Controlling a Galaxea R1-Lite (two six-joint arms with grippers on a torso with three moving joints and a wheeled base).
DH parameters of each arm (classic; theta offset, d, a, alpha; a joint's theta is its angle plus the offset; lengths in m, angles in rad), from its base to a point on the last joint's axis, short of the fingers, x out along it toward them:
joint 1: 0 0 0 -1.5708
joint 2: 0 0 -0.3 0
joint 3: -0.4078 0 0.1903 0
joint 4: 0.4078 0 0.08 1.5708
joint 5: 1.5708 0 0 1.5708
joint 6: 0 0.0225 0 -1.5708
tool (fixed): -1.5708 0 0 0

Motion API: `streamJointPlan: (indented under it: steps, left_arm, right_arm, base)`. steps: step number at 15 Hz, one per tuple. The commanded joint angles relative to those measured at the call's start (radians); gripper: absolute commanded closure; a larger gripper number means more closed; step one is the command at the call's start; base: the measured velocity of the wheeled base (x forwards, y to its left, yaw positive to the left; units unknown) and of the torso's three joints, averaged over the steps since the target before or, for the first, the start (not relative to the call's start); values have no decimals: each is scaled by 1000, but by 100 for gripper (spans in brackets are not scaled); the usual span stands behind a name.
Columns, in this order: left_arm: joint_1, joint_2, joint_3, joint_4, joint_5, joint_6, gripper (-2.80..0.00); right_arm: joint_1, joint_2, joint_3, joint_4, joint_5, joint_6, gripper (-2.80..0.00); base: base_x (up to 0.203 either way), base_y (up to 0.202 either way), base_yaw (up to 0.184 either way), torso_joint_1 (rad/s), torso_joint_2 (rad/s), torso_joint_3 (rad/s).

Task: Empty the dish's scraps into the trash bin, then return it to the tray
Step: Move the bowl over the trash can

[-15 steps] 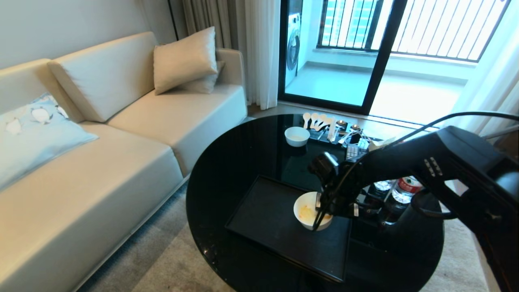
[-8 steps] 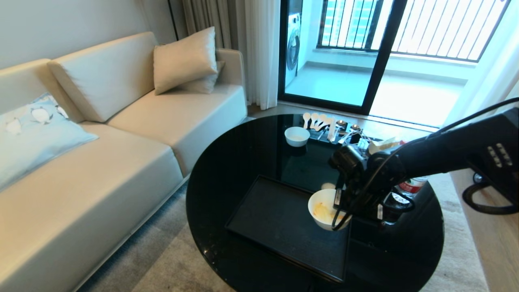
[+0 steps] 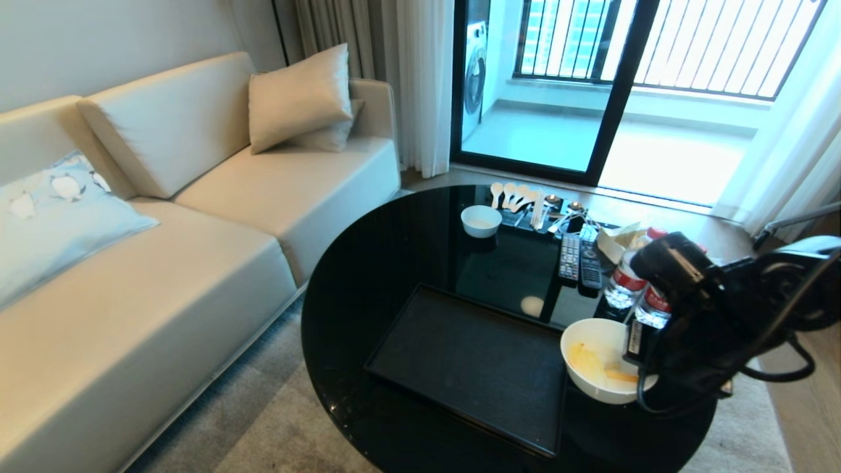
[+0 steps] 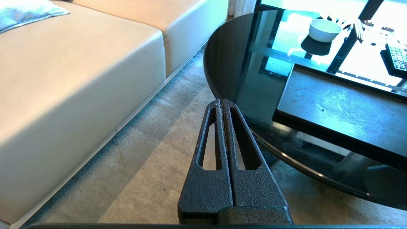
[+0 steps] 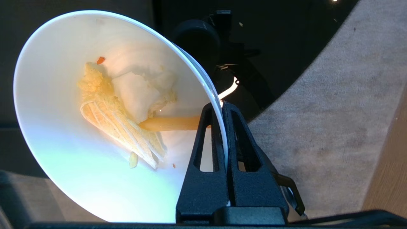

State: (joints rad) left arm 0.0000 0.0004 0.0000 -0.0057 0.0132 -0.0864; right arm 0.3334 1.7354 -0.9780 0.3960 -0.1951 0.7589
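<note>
1. Right gripper (image 5: 222, 106): jaws clamped on the rim of the round white dish (image 3: 594, 368), held above the round black glass table's (image 3: 394, 263) near right edge, just off the flat black rectangular tray's (image 3: 460, 361) right edge.
2. Yellow, white and orange scraps (image 5: 120, 108) lie inside the dish.
3. Left gripper (image 4: 222, 105): closed, empty, beside the table's left edge.

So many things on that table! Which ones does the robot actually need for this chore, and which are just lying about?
Needed:
dish, pinched at its rim by the right hand
scraps inside it
tray

Lying about:
smaller white bowl
spoons
remote controls
water bottles
sofa
</note>
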Motion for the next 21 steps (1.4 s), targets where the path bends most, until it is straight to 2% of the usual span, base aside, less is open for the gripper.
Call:
streamJointPlan:
  steps: [1,5,9,14,21]
  left_arm:
    - [0,0,0,0,1,-1,0]
    - [0,0,0,0,1,0,0]
    - [0,0,0,0,1,0,0]
    - [0,0,0,0,1,-1,0]
    - [0,0,0,0,1,-1,0]
  right_arm:
    - [-44,-211,118,4,20,3,0]
    - [-127,-423,278,21,71,-3,0]
    - [-147,-568,377,58,81,-5,0]
    - [-148,-597,390,61,82,-49,0]
    - [-148,-594,394,59,77,-55,0]
  base:
    - [0,0,0,0,0,0]
    - [0,0,0,0,0,0]
    - [0,0,0,0,0,0]
    - [0,0,0,0,0,0]
    - [0,0,0,0,0,0]
